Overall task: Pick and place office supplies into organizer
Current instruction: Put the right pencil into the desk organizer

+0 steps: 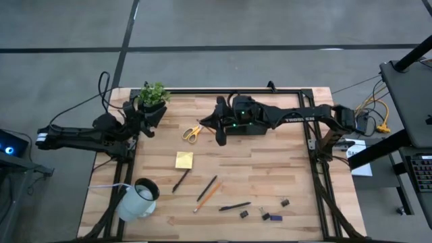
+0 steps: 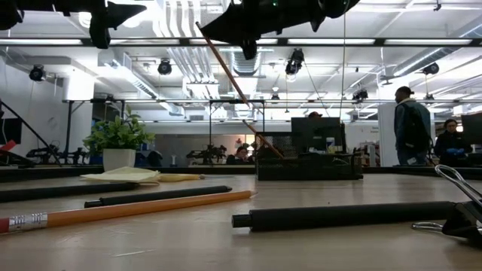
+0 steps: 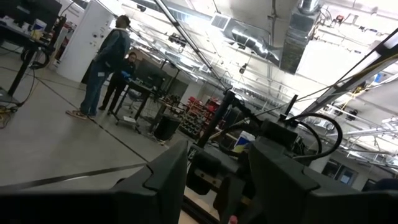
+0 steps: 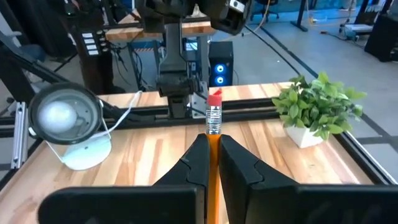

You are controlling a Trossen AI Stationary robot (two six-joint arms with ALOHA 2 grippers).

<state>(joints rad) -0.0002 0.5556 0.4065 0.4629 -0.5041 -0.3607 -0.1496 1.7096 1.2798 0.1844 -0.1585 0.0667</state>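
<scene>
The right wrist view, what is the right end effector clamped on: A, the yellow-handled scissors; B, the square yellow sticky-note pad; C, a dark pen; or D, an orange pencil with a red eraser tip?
D: the right end effector is shut on a thin orange wooden pencil, whose red eraser tip sticks out past the dark fingers.

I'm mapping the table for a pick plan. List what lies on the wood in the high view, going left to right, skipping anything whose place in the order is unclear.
White desk lamp → green plant → yellow sticky-note pad → yellow-handled scissors → black organizer, under the right arm → small dark clips.
</scene>
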